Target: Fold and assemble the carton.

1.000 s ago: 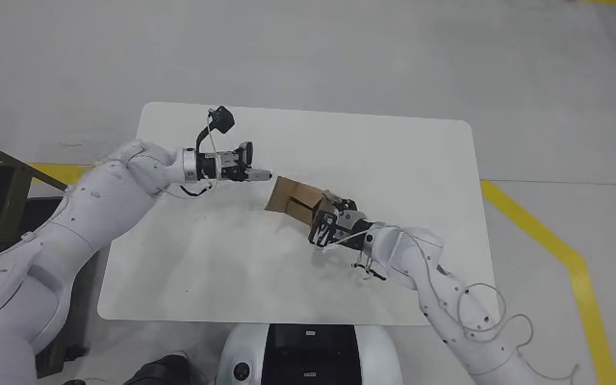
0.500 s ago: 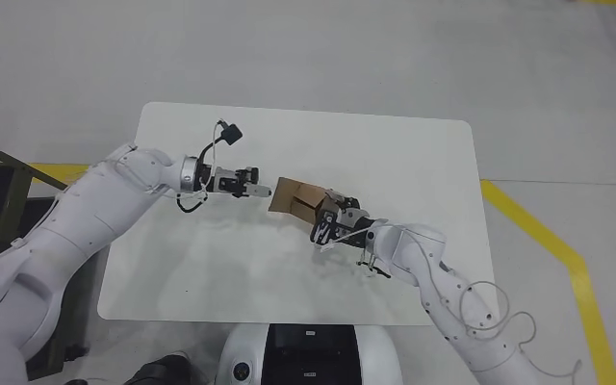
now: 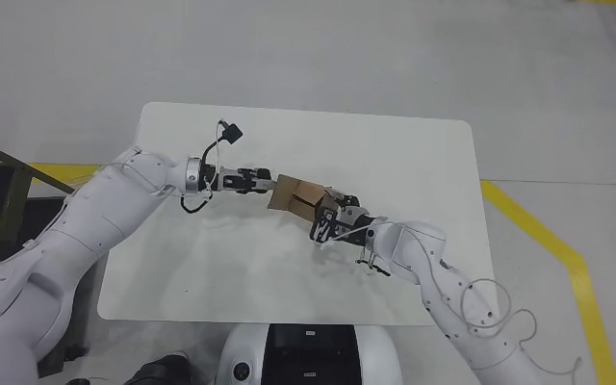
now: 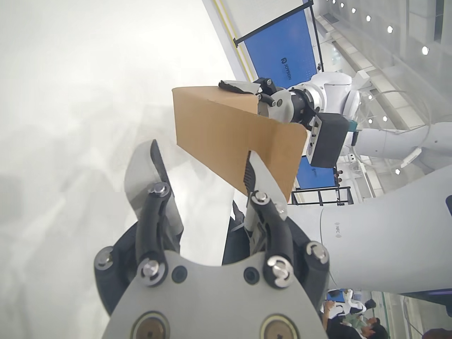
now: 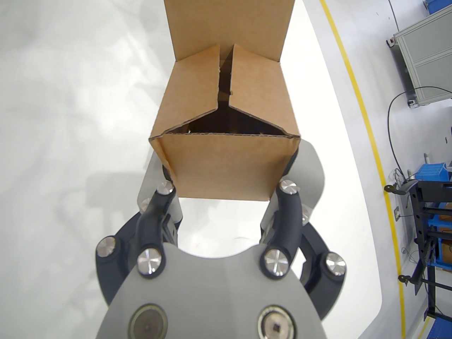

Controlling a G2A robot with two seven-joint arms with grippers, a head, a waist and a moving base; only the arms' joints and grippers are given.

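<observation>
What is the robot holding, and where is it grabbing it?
The right end effector holds the box by two opposite side walls. The left end effector is open beside its flap, gripping nothing.

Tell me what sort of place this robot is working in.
Probably a factory hall or industrial robot lab: a yellow floor line runs past the white table, rows of ceiling lights hang high overhead, and a dark metal rack holds a blue bin.

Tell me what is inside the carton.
Only dark interior shows through the gap between the carton's two folded-in flaps; no contents are visible. The flaps and walls hide the rest, so emptiness cannot be confirmed.
</observation>
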